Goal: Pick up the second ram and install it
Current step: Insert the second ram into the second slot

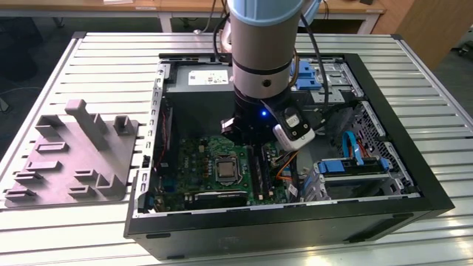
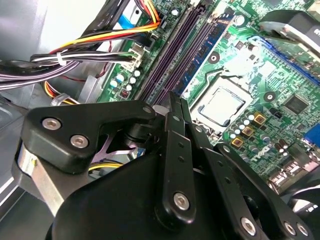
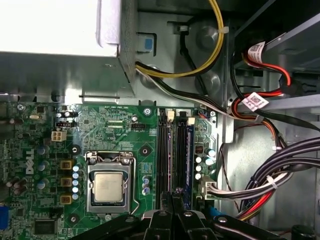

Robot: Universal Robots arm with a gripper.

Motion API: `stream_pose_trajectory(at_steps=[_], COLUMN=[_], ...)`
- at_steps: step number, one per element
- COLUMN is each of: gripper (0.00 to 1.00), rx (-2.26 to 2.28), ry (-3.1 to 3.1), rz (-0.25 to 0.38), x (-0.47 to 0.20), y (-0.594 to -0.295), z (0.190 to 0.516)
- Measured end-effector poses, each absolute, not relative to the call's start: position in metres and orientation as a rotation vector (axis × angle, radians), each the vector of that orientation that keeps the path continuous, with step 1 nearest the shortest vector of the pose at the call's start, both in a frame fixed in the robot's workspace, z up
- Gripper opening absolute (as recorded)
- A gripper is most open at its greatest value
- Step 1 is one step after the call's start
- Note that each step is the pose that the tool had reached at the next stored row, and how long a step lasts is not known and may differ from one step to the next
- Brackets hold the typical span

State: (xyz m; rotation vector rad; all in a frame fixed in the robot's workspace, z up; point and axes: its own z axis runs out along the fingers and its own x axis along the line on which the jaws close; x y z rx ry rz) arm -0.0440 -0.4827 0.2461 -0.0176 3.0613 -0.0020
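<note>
A blue-green ram stick stands upright in a slot on the green motherboard, beside the silver processor socket. It shows in both wrist views, and in the second wrist view the ram stick runs alongside two dark slots. My gripper is shut, its thin fingers pressed together with no gap. The fingertips sit right over the far end of the slot row. I cannot tell whether they touch the stick. In the exterior view the gripper reaches down into the open computer case.
Bundled cables crowd the slots on the side away from the socket. The grey power supply sits at the back of the case, blue drive brackets on the exterior view's right. A grey slotted block lies on the table outside.
</note>
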Motion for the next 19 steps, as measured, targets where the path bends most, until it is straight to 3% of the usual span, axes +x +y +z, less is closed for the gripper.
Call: stream_pose_trajectory(at_steps=[19], gripper=[0.11], rx=[-0.017], ry=[3.061], rz=[0.006], x=[-0.044], y=[-0.482], z=[0.234])
